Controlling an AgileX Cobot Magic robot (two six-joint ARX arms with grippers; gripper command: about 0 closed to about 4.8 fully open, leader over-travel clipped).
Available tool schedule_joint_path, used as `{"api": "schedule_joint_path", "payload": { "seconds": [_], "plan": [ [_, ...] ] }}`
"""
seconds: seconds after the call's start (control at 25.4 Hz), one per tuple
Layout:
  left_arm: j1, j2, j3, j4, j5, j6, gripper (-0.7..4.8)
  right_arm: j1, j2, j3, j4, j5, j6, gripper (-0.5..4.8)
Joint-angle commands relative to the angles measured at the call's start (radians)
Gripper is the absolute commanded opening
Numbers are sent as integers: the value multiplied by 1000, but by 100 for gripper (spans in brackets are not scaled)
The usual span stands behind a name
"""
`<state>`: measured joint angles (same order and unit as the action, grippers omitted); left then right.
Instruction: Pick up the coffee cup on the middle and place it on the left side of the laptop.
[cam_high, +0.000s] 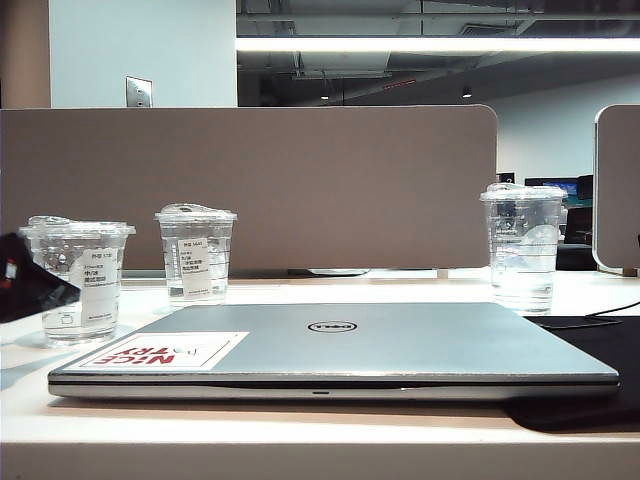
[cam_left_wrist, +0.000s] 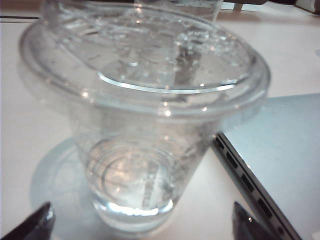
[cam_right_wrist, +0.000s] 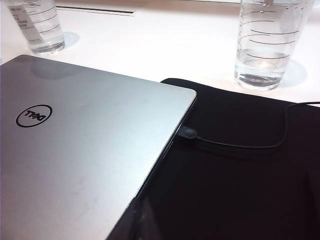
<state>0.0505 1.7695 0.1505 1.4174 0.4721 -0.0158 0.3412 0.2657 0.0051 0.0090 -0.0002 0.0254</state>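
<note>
Left gripper (cam_left_wrist: 142, 222): jaws spread wide, dark fingertips (cam_left_wrist: 37, 222) visible on either side of the coffee cup's base, not touching it. In the exterior view the arm shows only as a dark shape at the left edge, beside the cup.

Coffee cup (cam_left_wrist: 142, 125): upright on the white table (cam_left_wrist: 20, 140), crinkled clear lid on, a little water in the bottom. It stands just off the left side of the laptop (cam_left_wrist: 285, 150), whose port edge runs close by its base. In the exterior view the same cup (cam_high: 77, 280) sits left of the laptop, near its front left corner.

Laptop (cam_high: 340, 350): closed, flat, Dell logo centred, "NICE TRY" sticker (cam_high: 160, 352) on the lid's near left corner.

Second labelled cup (cam_high: 196, 255): upright behind the laptop, left of centre. Unlabelled taller cup (cam_high: 523, 250): upright, back right.

Right gripper: not visible in any view; cannot tell its opening. Its wrist camera looks over the laptop's right corner, a black mat (cam_right_wrist: 235, 170) beside it, and a thin cable (cam_right_wrist: 240, 145) plugged into the laptop's side.
</note>
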Motion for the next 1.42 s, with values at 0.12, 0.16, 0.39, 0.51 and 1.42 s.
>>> {"api": "schedule_joint_path", "payload": {
  "seconds": [0.12,0.16,0.39,0.51,1.42],
  "plan": [
    [2,-110,-94,34,-105,8,479,2,-2,-4,18,1,0,-5],
    [2,-130,-111,34,-126,8,479,1,-2,-4,18,1,0,-5],
    [1,-262,-145,4,-150,0,15,1,-9,-4,17,1,0,-5],
    [1,-304,-145,5,-164,-3,-5,-2,-35,-4,17,1,0,-5],
    [0,-682,-144,-145,-271,3,-5,-362,-266,-4,21,0,0,-5]
  ]
}}
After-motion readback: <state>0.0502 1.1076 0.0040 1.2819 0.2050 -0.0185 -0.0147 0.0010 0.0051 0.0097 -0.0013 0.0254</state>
